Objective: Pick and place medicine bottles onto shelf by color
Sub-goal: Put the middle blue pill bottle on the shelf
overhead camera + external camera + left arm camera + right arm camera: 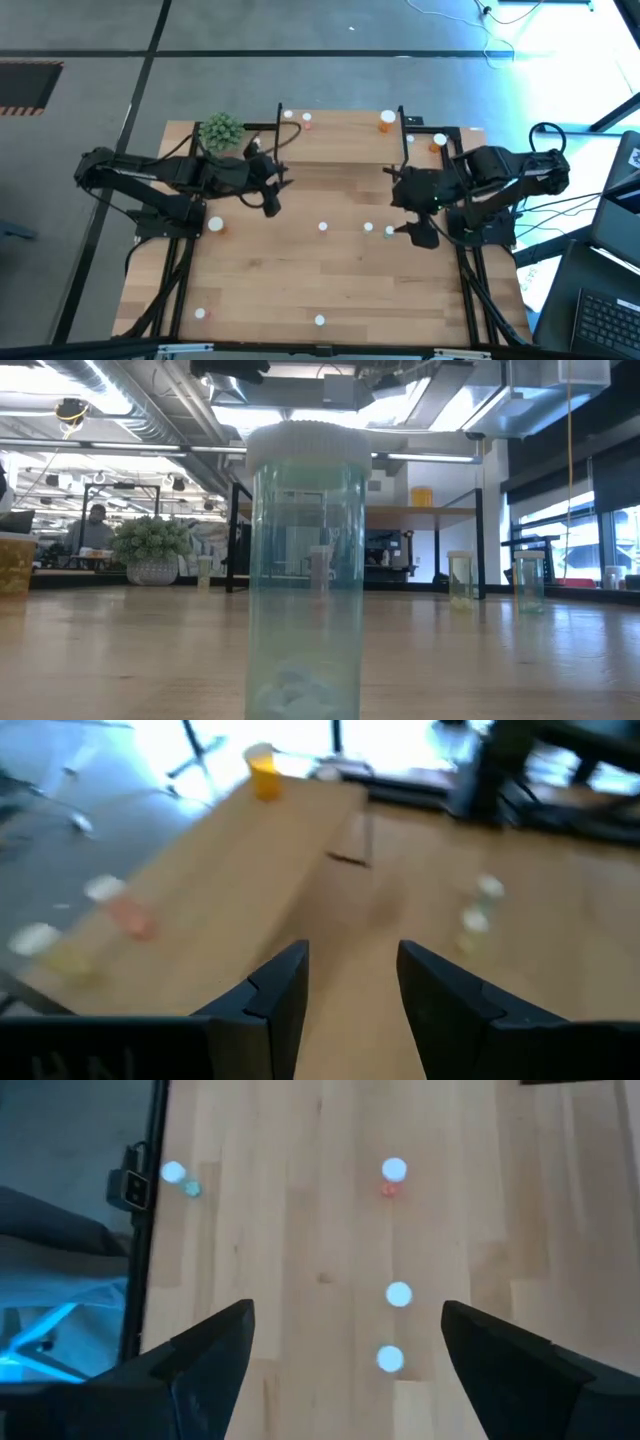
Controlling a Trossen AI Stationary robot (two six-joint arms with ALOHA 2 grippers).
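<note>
Right up against the low cam you've got a clear green-tinted bottle (305, 570) w/ a white cap, upright on the table (300, 290), untouched.

Progress, as I read it: early. You can see only a few bottles on the shelf (340, 140): an orange one (387, 121) near its right end, a pink one (307, 120) and a white cap more to the left. Can't tell if they're grouped by color yet. Most of the small ones are loose on the table, so the bulk of the job is left.

Left gripper (350, 990): fingers part way apart, nothing between them. It hangs just in front of the shelf edge; the shelf board runs ahead of it, the orange bottle (263, 772) at the far end, a pink bottle (130, 915) and a yellowish one off to one side.

Right gripper (345, 1350): fingers spread wide, empty. It hovers over the table's right-middle. Two white-capped bottles (398, 1294) sit just ahead between its fingers, a red one (392, 1175) farther on, a green one (180, 1178) well off to the side near the table edge.

Neither arm carries anything. Likely next for you: right arm drops on the closest cap; you'll need to check its color first.
</note>
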